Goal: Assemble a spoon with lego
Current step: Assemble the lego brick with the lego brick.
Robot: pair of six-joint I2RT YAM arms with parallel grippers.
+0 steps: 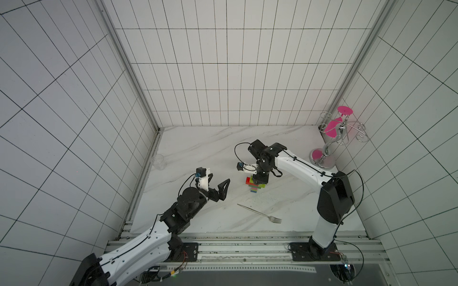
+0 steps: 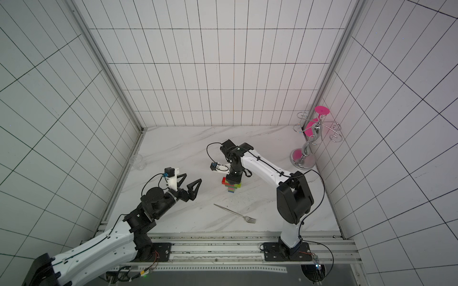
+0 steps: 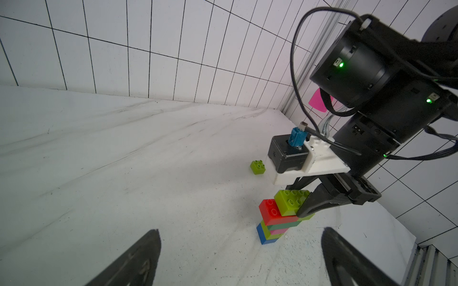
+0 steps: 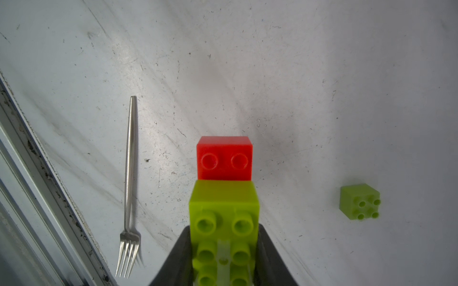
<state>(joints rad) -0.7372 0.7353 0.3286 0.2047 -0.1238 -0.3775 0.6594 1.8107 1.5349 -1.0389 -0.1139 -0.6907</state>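
Top view: clear cup beside wall, apart from spoon.

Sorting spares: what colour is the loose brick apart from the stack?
Loose brick: lime green, clearest in right wrist view.

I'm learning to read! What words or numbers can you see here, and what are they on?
None can be read.
Raised marks on a finger of the left tool: too blurred.
Tiny mark on the right arm's camera box: too small.
The spoon, loose lime brick and fork: no writing.
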